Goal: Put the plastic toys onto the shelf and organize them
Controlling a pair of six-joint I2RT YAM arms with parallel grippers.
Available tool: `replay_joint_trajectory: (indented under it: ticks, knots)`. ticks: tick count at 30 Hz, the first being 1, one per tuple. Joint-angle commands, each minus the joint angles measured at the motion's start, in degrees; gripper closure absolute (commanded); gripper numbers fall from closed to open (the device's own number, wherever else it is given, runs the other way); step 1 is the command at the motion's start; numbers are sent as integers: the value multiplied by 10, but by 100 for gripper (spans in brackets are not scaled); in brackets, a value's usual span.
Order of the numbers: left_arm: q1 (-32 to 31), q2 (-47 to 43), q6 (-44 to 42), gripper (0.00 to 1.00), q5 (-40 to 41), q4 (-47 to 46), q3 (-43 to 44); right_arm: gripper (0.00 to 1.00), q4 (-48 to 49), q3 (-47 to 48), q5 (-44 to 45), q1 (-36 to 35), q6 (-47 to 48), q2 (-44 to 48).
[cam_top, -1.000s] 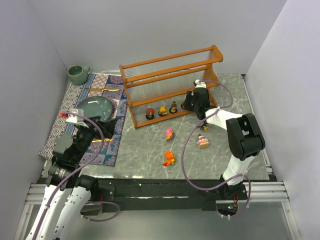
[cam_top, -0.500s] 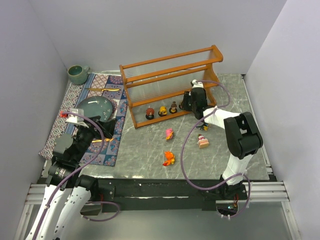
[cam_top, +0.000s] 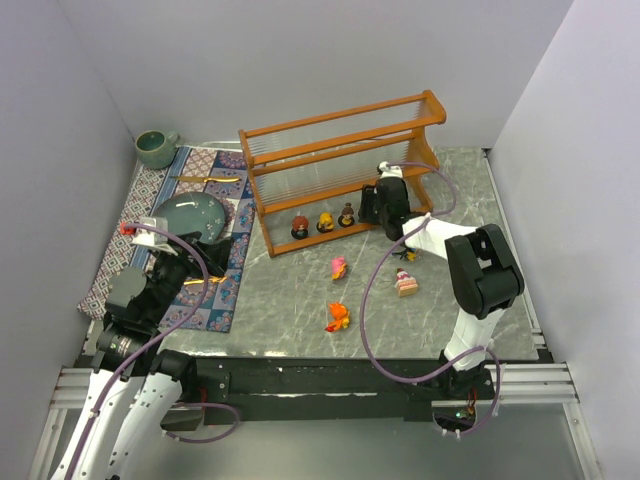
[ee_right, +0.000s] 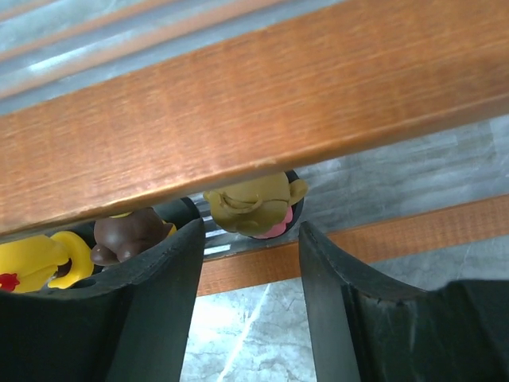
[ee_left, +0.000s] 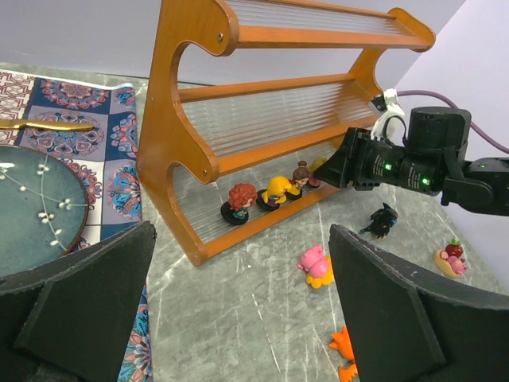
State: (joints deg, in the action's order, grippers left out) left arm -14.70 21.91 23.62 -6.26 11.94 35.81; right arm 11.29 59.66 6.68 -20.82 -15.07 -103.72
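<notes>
The orange-brown shelf (cam_top: 340, 165) stands at the back of the table. Three toys (cam_top: 325, 222) stand in a row on its bottom tier. My right gripper (cam_top: 374, 207) is at that tier just right of them, open. In the right wrist view its jaws (ee_right: 250, 239) stand either side of an olive-haired toy (ee_right: 254, 205) on a dark round base on the tier, not touching it. A pink toy (cam_top: 339, 267), an orange toy (cam_top: 337, 317), a black toy (cam_top: 408, 254) and a pink-and-red toy (cam_top: 405, 283) lie on the table. My left gripper (cam_top: 150, 238) is open and empty over the mat.
A patterned cloth mat (cam_top: 215, 285) lies at the left with a teal plate (cam_top: 190, 215) and a golden utensil (cam_top: 205, 179) on it. A green cup (cam_top: 156, 148) stands in the back left corner. Walls close in on both sides.
My right gripper has shifted a little to the left along the bottom tier. The left arm and the loose toys have not moved.
</notes>
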Motion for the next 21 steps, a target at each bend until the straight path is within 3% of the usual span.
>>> replay_joint_trajectory:
  ticks: [1, 3, 11, 21]
  knots:
    - [2, -1, -7, 3, -9, -9, 7, 38, 3, -3, 22, -6, 2, 48]
    - [2, -1, -7, 3, -9, -9, 7, 36, 2, -16, 25, -7, -5, 73]
    - [6, -3, -6, 3, -9, -12, 5, 5, 3, -101, 20, -28, -28, 199]
    - [16, 9, -6, 3, -24, -13, 6, 3, -8, -210, 12, -132, -53, 321]
